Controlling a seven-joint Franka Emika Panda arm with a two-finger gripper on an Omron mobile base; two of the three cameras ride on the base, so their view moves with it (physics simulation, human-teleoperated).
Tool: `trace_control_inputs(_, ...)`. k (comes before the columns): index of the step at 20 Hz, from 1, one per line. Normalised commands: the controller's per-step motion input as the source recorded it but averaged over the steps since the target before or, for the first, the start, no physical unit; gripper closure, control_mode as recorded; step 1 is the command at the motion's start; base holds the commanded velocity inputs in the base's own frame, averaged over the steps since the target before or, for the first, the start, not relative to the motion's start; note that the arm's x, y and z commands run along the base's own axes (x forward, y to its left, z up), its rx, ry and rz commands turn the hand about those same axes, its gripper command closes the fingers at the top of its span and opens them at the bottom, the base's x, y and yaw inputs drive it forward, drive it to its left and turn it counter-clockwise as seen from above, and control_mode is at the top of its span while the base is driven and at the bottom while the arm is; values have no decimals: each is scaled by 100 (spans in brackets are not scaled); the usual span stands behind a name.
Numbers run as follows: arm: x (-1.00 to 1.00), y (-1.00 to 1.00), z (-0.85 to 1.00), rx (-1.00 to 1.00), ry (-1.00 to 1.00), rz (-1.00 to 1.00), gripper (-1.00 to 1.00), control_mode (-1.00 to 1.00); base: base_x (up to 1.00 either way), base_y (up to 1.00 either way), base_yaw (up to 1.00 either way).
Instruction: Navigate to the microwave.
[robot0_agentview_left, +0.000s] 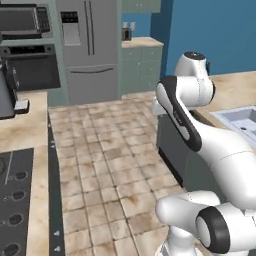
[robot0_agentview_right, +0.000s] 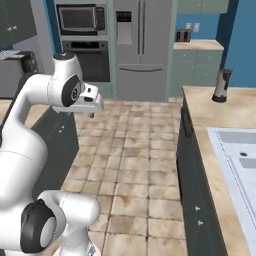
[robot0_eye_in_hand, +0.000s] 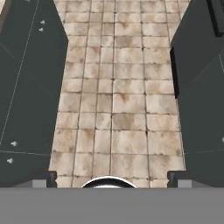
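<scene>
Silver-grey framed built-in microwave with a dark window (robot0_agentview_right: 80, 19) sits high in the far wall, well ahead of the hand (robot0_eye_in_hand: 112, 177) and off to its left, above the black wall oven (robot0_agentview_right: 92, 61); the hand's tips stand wide apart, holding nothing; tan tiled floor (robot0_eye_in_hand: 116, 100) stretches between.

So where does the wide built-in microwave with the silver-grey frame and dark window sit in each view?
Left base view: wide built-in microwave with silver-grey frame at the top left corner, above the black wall oven.
Right base view: upper left of centre, above that oven.
Hand view: tiled floor between dark cabinets.
Shared landmark: the tall silver fridge beside it.
</scene>
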Motion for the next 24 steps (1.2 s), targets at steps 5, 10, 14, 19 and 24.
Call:
trace_control_inputs(5, 0, 0, 0, 0, 0, 0, -100, 100, 100, 0, 6)
trace_control_inputs(10, 0, 0, 0, 0, 0, 0, -100, 100, 100, 0, 2)
trace_control_inputs(14, 0, 0, 0, 0, 0, 0, -100, 100, 100, 0, 1)
trace_control_inputs(19, 0, 0, 0, 0, 0, 0, -100, 100, 100, 0, 0)
trace_control_inputs(24, 0, 0, 0, 0, 0, 0, -100, 100, 100, 0, 0)
